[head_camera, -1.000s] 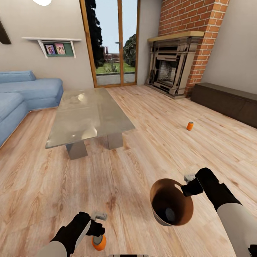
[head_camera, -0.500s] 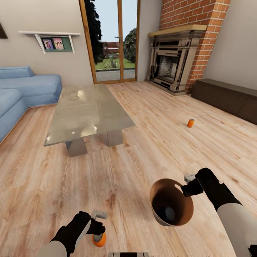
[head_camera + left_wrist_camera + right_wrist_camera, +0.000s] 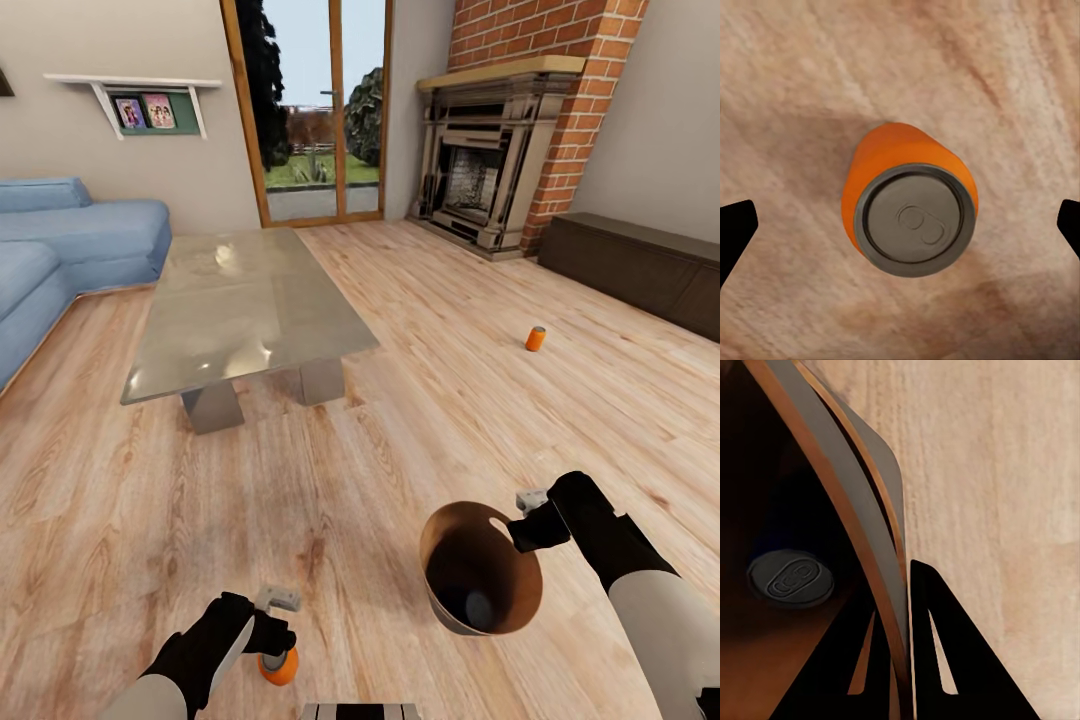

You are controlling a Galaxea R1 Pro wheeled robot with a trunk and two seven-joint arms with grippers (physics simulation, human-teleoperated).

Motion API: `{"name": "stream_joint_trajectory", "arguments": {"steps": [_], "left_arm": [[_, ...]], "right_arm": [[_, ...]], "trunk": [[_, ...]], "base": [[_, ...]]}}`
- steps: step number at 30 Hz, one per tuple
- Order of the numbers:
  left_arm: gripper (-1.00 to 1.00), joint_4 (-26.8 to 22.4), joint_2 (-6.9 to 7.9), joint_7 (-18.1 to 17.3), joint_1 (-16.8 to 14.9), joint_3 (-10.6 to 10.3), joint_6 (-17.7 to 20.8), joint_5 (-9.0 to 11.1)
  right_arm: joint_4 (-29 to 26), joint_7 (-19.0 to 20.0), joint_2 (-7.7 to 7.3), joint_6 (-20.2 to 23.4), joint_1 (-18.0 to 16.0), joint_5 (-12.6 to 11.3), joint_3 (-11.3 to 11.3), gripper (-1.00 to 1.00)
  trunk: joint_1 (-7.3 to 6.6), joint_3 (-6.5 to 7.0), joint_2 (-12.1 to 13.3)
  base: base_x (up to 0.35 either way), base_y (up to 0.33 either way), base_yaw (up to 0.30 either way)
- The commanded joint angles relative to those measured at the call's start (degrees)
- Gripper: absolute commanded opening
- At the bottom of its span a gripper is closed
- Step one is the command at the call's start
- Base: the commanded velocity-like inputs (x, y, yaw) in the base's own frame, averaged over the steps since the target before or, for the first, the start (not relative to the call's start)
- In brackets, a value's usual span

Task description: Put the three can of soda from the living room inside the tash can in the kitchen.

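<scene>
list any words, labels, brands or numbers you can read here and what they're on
There is no readable text in these pictures.
The can of soda under the left gripper: plain orange side, grey top with a pull tab, no lettering.
The can inside the trash can held by the right gripper: embossed tab on its top, no letters.
The far can on the floor: too small to tell.
The framed pictures on the wall shelf: too blurred to read.

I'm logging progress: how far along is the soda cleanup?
One can already lies in the bin, which the right gripper holds by its rim. The open left gripper hangs over a second can on the floor. The third can stands by the fireplace. The bin is in the living room, not the kitchen.
</scene>
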Motion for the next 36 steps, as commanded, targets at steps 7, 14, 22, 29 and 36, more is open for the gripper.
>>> {"name": "stream_joint_trajectory", "arguments": {"steps": [7,14,22,29,36], "left_arm": [[1.00,0.03,0.01,0.06,0.00,0.04,-0.05,0.00],[1.00,0.03,0.01,0.05,0.00,0.10,-0.05,0.00],[1.00,0.13,-0.02,0.01,0.00,0.09,-0.05,0.01],[1.00,0.33,-0.08,0.05,0.00,0.01,-0.11,0.02],[1.00,0.24,-0.09,0.07,0.00,0.01,-0.21,0.00]], "right_arm": [[-0.28,0.35,0.06,0.56,-0.01,-1.20,-0.03,-1.00],[-0.57,0.38,0.19,0.56,-0.01,-1.28,0.12,-1.00],[-1.09,0.42,0.32,0.56,-0.01,-1.37,-0.16,-1.00],[-2.54,0.51,0.36,0.56,-0.11,-1.55,-0.33,-1.00],[-3.09,0.64,0.32,0.56,-0.26,-1.70,-0.46,-1.00]], "trunk": [[-0.01,0.00,0.00],[-0.01,0.00,0.00],[0.12,-1.10,-0.07],[0.30,-2.65,-0.16],[0.48,-4.20,-0.26]], "base": [[0.000,0.000,0.000],[0.000,0.000,0.000],[0.000,0.000,0.000],[0.000,0.000,0.000],[0.000,0.000,0.000]]}}
